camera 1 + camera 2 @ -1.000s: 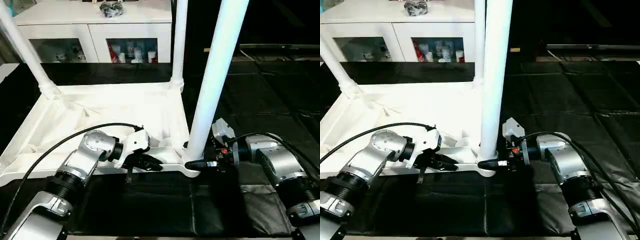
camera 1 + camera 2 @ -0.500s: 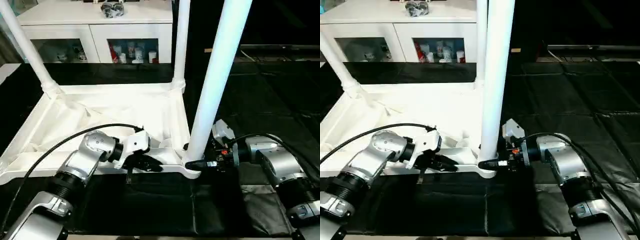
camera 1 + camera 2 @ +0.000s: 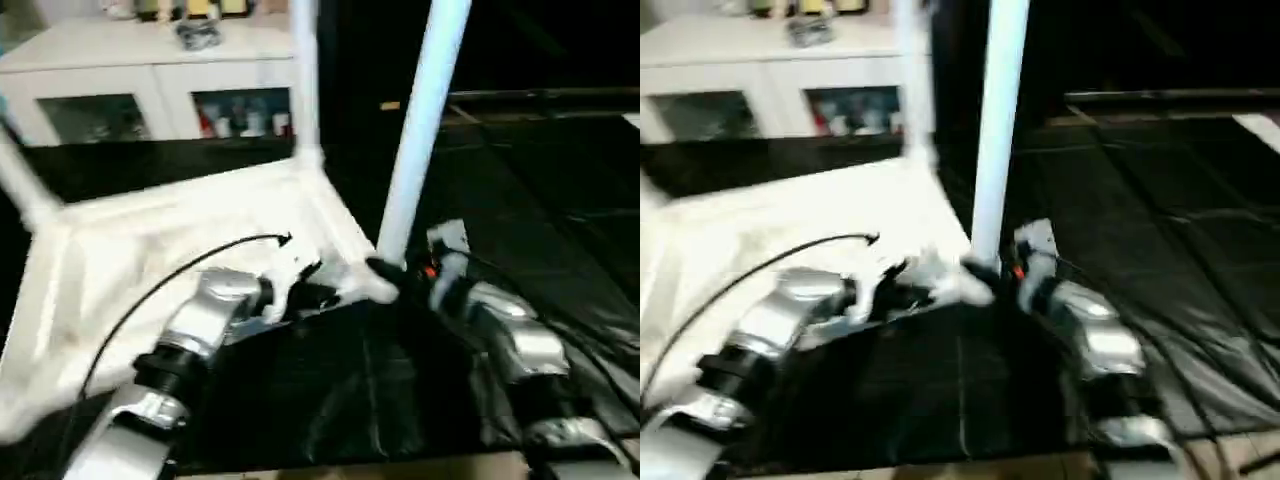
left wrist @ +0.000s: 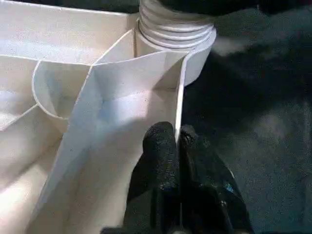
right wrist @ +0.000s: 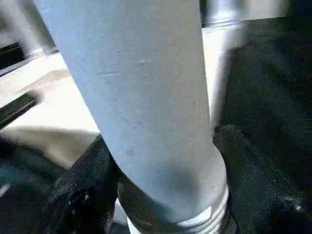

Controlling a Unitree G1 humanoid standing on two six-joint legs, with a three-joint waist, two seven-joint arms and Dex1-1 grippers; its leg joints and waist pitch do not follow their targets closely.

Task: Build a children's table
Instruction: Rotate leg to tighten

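The children's table lies upside down, and its white top [image 3: 150, 230] shows the ribbed underside. A long white leg [image 3: 415, 140] stands upright in the near right corner socket [image 4: 175, 34]. A second leg [image 3: 305, 80] rises at the far corner and a third [image 3: 20, 185] at the left. My left gripper [image 4: 176, 139] is shut on the thin rim wall of the top, just beside that near socket. My right gripper [image 3: 385, 268] is at the base of the near leg [image 5: 146, 97]. Its black fingers [image 5: 83, 190] press the tube from both sides.
A white cabinet [image 3: 150, 70] with glass doors and small items inside stands behind the table. Black matting [image 3: 540, 200] covers the floor to the right and in front. A black cable [image 3: 180, 275] arcs over my left forearm.
The whole picture has swung and blurred, so the camera has moved. Both grippers stay at the near right corner. The right fingers have drawn in slightly on the leg.
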